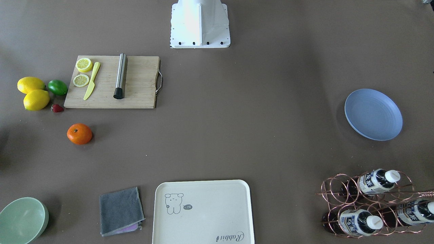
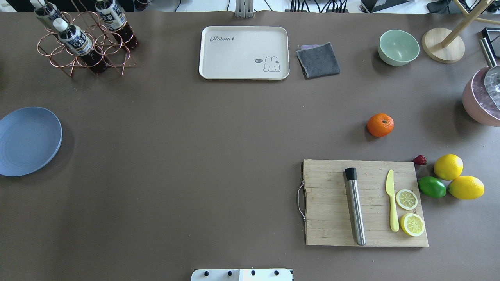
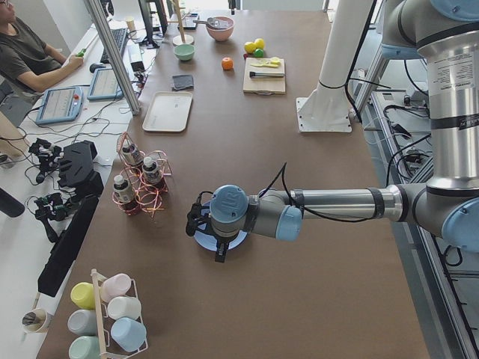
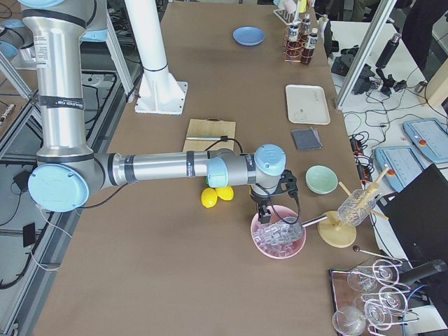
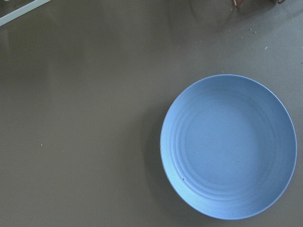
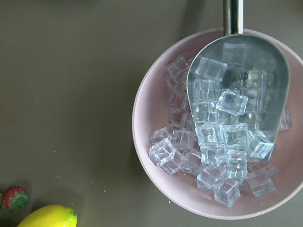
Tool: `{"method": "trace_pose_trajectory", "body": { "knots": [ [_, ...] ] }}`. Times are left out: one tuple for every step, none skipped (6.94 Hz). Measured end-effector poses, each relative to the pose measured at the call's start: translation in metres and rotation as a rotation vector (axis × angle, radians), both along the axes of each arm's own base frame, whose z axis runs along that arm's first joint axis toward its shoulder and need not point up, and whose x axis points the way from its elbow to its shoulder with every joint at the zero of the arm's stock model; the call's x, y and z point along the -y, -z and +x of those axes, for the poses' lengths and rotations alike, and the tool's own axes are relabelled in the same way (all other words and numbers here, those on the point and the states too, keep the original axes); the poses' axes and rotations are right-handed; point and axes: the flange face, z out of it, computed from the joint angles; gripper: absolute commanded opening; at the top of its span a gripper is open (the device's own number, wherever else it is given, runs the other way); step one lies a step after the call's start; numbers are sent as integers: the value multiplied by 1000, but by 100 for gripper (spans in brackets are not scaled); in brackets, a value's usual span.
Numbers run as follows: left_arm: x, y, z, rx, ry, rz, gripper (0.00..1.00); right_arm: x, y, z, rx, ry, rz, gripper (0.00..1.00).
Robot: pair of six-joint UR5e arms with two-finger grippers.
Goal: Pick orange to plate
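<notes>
The orange (image 1: 79,134) (image 2: 380,125) lies alone on the brown table, just beyond the cutting board on the robot's right, and shows small and far in the exterior left view (image 3: 227,64). The periwinkle-blue plate (image 1: 373,114) (image 2: 27,140) (image 5: 229,146) sits empty at the table's left end. My left gripper (image 3: 218,250) hangs over that plate, seen only from the side, so I cannot tell its state. My right gripper (image 4: 264,213) hovers above a pink bowl at the right end; I cannot tell its state either. No fingers show in the wrist views.
A wooden cutting board (image 2: 365,203) carries a steel muddler, a yellow knife and lemon slices. Two lemons (image 2: 448,166), a lime (image 2: 432,187) and a strawberry lie beside it. The pink bowl (image 6: 156,90) holds ice cubes and a scoop. Cream tray (image 2: 244,52), grey cloth, green bowl (image 2: 398,47), bottle rack (image 2: 84,39) line the far edge.
</notes>
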Motion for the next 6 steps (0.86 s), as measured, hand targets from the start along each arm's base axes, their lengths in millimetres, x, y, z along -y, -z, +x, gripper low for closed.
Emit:
{"method": "trace_pose_trajectory", "body": {
  "knots": [
    [-1, -1, 0, 1, 1, -3, 98, -1, -1, 0, -3, 0, 0, 100],
    [-2, -3, -1, 3, 0, -4, 98, -1, -2, 0, -4, 0, 0, 100],
    [-3, -4, -1, 5, 1, -6, 98, -1, -2, 0, -5, 0, -1, 100],
    [-5, -6, -2, 9, 3, -10, 98, -2, -3, 1, -6, 0, -2, 100],
    [-5, -8, -2, 12, 4, -15, 97, -4, -5, 1, -5, 0, -6, 100],
    [-6, -11, -2, 12, 4, -20, 97, -6, -7, 1, -5, 1, -11, 100]
  ]
}}
